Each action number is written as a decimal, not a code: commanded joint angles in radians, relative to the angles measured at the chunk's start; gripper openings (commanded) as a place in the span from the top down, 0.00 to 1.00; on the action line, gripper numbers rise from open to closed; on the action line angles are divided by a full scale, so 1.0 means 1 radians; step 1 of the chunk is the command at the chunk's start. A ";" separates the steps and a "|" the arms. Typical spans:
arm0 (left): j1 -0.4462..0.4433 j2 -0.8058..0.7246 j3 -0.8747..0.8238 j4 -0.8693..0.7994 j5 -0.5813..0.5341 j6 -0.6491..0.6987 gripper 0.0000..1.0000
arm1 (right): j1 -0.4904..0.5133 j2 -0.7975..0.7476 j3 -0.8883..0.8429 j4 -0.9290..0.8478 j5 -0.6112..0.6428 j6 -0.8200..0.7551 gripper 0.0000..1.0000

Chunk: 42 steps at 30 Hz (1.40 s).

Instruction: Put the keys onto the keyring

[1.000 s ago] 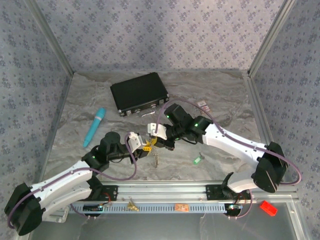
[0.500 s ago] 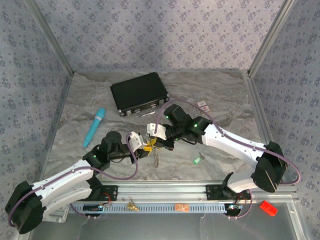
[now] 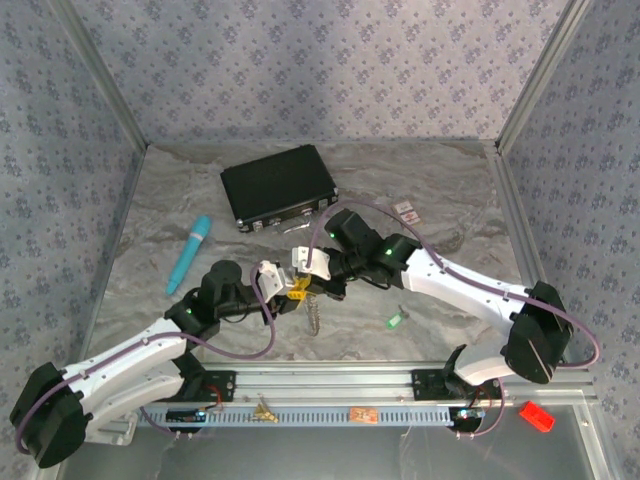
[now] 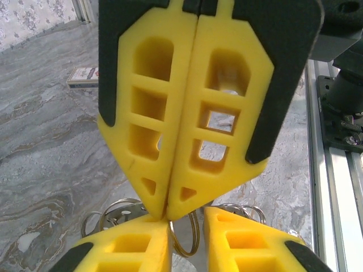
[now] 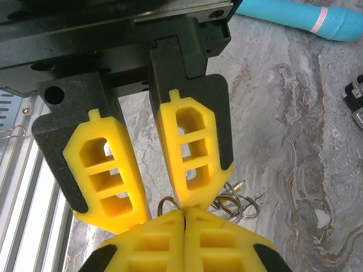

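Observation:
Over the middle of the table my two grippers meet tip to tip. My right gripper (image 5: 184,226) is shut on a thin metal ring (image 5: 168,203) of the keyring. In the left wrist view that ring (image 4: 185,237) sits in the gap of my left gripper (image 4: 187,245), whose jaws stand slightly apart, with the right gripper (image 4: 167,211) pressing down from above. More rings (image 5: 235,199) bunch behind the fingers. The keyring's chain (image 3: 315,315) dangles below the grippers (image 3: 298,288). One green key (image 3: 395,320) lies on the table to the right, apart from both.
A teal stick (image 3: 190,252) lies at the left and a black case (image 3: 278,187) behind the grippers. A small white-and-pink card (image 3: 407,211) rests at the back right. The metal rail (image 3: 330,385) runs along the near edge.
Both grippers, still joined at the ring, have stayed almost in place. The chain still hangs beneath them and the green key has not moved.

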 commanded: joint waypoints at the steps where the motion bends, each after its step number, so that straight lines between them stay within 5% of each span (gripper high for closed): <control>1: -0.008 0.000 0.039 0.045 0.025 0.004 0.87 | 0.010 0.008 -0.015 -0.023 0.003 0.014 1.00; 7: -0.007 -0.002 0.044 0.027 0.026 0.012 1.00 | -0.018 -0.029 -0.019 -0.003 -0.047 0.052 1.00; 9: -0.008 -0.002 0.040 0.032 0.026 0.011 1.00 | -0.055 -0.067 -0.036 0.026 -0.115 0.093 0.73; 11: -0.008 -0.004 0.039 0.039 0.026 0.015 1.00 | -0.088 -0.114 -0.077 0.072 -0.166 0.126 0.61; 18: -0.008 -0.014 0.018 0.106 0.026 0.031 1.00 | -0.118 -0.128 -0.165 0.117 -0.173 0.149 0.56; 27: -0.009 -0.019 0.005 0.116 0.038 0.040 1.00 | -0.107 -0.073 -0.149 0.129 -0.171 0.138 0.66; 37: -0.010 -0.021 0.001 0.121 0.025 0.045 1.00 | -0.105 -0.052 -0.146 0.105 -0.188 0.121 1.00; 42: -0.010 -0.015 -0.016 0.206 0.021 0.032 1.00 | -0.104 -0.001 -0.124 0.066 -0.170 0.127 1.00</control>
